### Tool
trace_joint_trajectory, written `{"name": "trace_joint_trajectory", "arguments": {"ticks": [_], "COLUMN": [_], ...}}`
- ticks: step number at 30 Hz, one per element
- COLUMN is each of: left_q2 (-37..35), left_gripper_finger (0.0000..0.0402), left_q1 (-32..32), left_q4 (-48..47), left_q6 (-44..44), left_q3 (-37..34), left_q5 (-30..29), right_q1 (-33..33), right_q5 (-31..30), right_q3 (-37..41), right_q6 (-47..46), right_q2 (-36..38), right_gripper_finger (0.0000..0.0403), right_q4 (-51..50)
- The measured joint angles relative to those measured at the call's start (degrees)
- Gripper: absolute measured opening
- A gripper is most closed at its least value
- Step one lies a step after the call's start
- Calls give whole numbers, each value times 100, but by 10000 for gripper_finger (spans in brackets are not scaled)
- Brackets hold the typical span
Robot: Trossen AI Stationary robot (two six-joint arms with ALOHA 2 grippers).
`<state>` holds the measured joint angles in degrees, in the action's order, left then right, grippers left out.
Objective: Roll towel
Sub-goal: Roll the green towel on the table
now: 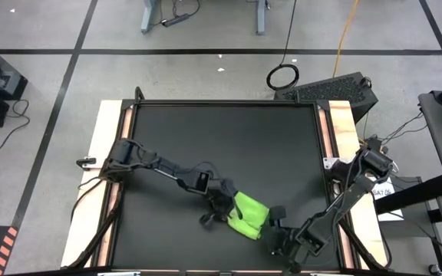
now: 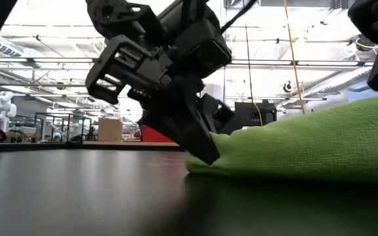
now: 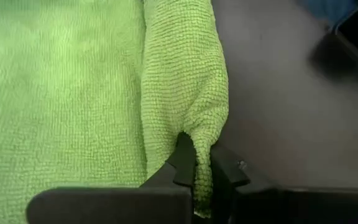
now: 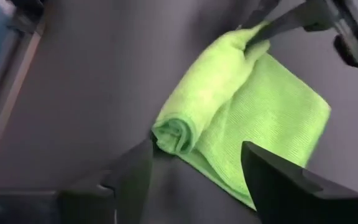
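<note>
High view: the towel (image 1: 249,215) lies partly rolled at the table's (image 1: 221,146) six o'clock edge. Left gripper (image 3: 197,180) fingers pinch one roll end; right gripper (image 4: 194,165) fingers stand apart around the other. Both should advance evenly, keeping the roll tight.

The desk (image 1: 206,138) has a matte black top with pale wooden strips (image 1: 106,146) along its two sides. Around it lies a grey floor (image 1: 206,73) crossed by dark lines. A coiled black cable (image 1: 283,76) rests on the floor beyond the desk, beside a dark keyboard-like unit (image 1: 332,90), and an orange cord (image 1: 346,31) runs across the floor. In the low view, the room behind is a large bright hall with a white ceiling of beams and pipes (image 2: 294,49), a red object (image 2: 157,135) and brown boxes (image 2: 109,128) far off.
</note>
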<state>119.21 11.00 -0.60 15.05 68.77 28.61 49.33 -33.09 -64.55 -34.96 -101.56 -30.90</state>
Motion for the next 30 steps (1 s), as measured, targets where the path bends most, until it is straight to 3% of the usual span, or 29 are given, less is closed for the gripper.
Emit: {"name": "trace_joint_trajectory", "arguments": {"ticks": [10, 15, 21, 26, 30], "left_q2": [21, 21, 21, 21, 21], "left_gripper_finger": [18, 18, 18, 18, 18], "left_q1": [-206, -279, -448, -640, -669], "left_q4": [100, 48, 91, 118, 86], "left_q6": [-832, -914, -1104, -1332, -1349], "left_q3": [-11, -9, -9, -4, -4], "left_q5": [893, 1014, 1232, 1242, 1505], "right_q1": [225, 257, 255, 235, 214], "right_q5": [-947, -1419, -1509, -1553, -1885], "right_q3": [-78, -310, -524, -586, -612], "right_q6": [955, 1243, 1657, 1637, 1066], "right_q2": [-813, -1049, -1322, -1686, -1845], "right_gripper_finger": [216, 211, 222, 223, 223], "right_q4": [648, 679, 808, 811, 535]}}
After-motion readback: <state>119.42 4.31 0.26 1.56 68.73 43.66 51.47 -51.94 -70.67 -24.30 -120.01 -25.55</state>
